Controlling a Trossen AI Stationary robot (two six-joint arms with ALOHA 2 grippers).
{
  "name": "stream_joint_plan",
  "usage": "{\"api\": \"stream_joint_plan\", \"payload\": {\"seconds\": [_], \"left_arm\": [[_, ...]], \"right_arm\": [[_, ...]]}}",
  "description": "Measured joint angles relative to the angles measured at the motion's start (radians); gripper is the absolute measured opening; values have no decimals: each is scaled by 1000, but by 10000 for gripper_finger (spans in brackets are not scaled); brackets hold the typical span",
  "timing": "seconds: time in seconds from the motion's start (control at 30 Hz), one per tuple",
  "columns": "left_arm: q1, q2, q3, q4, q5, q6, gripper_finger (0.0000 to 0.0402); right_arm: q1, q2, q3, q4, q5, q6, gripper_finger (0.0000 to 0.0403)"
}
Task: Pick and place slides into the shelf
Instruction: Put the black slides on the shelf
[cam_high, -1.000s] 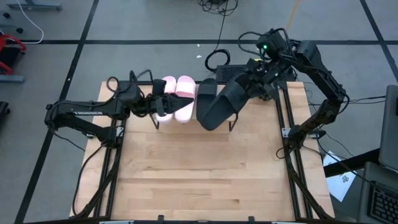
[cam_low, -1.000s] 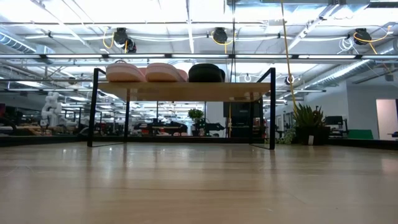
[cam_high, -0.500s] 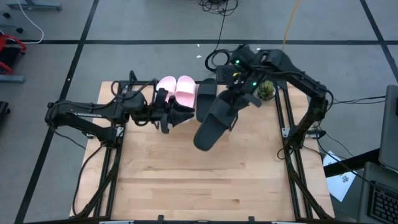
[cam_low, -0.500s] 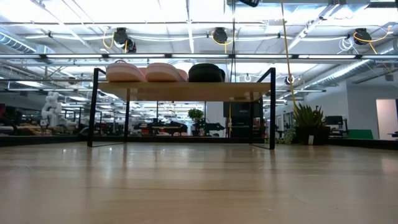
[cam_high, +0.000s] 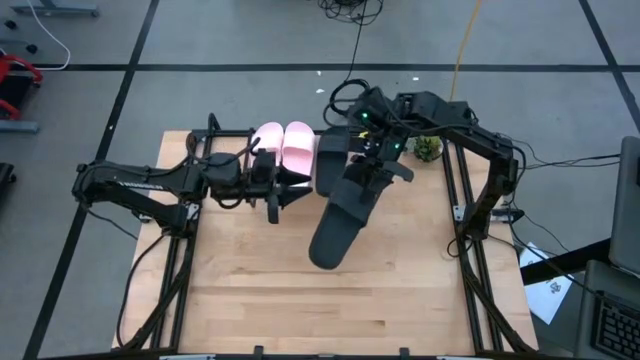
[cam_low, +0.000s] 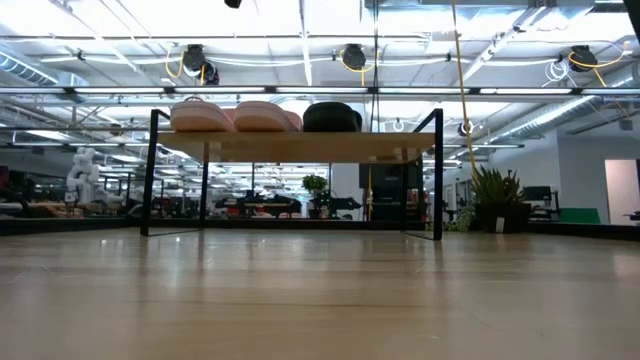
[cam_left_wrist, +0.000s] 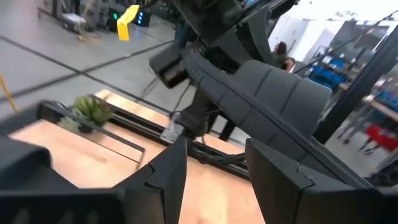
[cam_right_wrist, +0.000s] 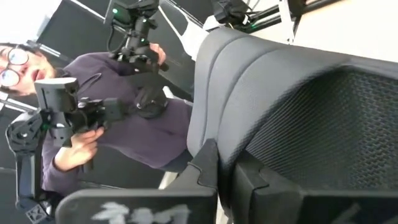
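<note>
Three slides sit on the shelf (cam_low: 300, 147); the right pincer (cam_high: 368, 172), clamped on the last black slide (cam_high: 343, 208), hangs above it. The left pincer (cam_high: 283, 190) is apart, empty.

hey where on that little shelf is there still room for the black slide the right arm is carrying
The shelf is bare at one end, between the black slide already on it and the end leg. The other end is crowded: two pink slides sit side by side. The right gripper holds the last black slide above the table.
</note>
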Motion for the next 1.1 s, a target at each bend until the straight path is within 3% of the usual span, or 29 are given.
{"api": "stream_joint_plan", "payload": {"seconds": [0.33,0.63,0.77,1.1], "left_arm": [[-51,0,92,-48,-79,236,163],[-122,114,280,-316,-196,235,163],[-138,161,378,-412,-227,247,163],[-155,166,446,-432,-303,204,163]], "right_arm": [[-6,9,-12,86,-10,99,0],[-18,6,-114,393,-102,332,0],[-19,7,-151,430,-136,359,0],[-19,11,-186,481,-112,351,0]]}}
